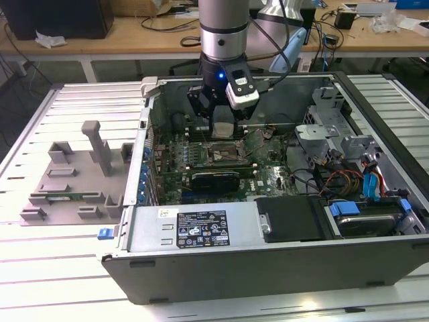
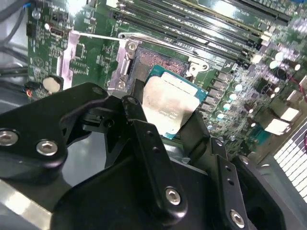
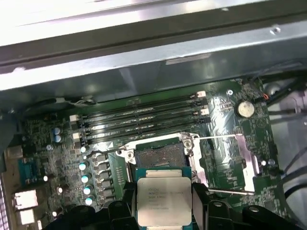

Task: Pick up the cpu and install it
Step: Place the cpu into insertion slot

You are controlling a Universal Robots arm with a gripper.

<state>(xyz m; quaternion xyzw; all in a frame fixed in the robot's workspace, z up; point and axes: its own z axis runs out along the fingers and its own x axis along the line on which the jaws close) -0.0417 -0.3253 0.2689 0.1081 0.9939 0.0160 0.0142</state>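
My claw (image 2: 169, 120) is clamped on the cpu (image 3: 164, 201), fingers (image 2: 142, 125) on two opposite edges. The chip is level, metal top up, just over one edge of the open socket (image 3: 160, 154), not seated. The metal frame (image 3: 230, 163) lies flipped open beside the socket. The memory slots (image 3: 144, 117) are on the socket's far side.

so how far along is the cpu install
Pickup looks done: the hand grips the cpu by its edges in both wrist views. In hand: the chip hangs close to the open socket, whose load frame is swung aside. Left: seating, since the socket is bare.
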